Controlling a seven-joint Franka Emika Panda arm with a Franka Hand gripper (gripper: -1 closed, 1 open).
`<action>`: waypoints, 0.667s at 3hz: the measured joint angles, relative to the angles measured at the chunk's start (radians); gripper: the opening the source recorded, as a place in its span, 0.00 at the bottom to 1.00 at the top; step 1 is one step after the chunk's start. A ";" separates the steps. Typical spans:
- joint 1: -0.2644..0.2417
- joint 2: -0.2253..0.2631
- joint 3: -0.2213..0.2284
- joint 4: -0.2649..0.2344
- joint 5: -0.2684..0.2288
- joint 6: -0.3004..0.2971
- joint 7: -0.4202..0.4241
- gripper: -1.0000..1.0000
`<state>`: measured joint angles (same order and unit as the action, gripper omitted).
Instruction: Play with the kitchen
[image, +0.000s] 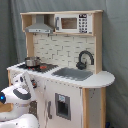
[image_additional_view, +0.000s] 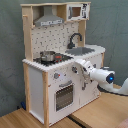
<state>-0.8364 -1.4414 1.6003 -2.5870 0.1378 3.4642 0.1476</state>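
Claw (image_additional_view: 76, 66) of white arm pressed vs. knob strip on front of kitchen (image_additional_view: 55, 60), above oven door (image_additional_view: 64, 96); finger spread can't be told, nothing seen held. Kitchen upright on wooden tabletop (image_additional_view: 95, 116), small pot (image: 32, 62) on hob.

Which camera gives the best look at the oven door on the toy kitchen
The second exterior view: the oven door faces the camera, its dark window unobstructed. In the first exterior view the robot arm blocks that part of the kitchen front, so the door is hidden.
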 joint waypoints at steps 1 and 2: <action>0.001 0.000 0.001 0.000 0.000 0.000 0.044 0.00; 0.002 0.000 0.002 0.001 0.000 0.000 0.049 1.00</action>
<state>-0.8345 -1.4414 1.6021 -2.5863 0.1378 3.4644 0.1970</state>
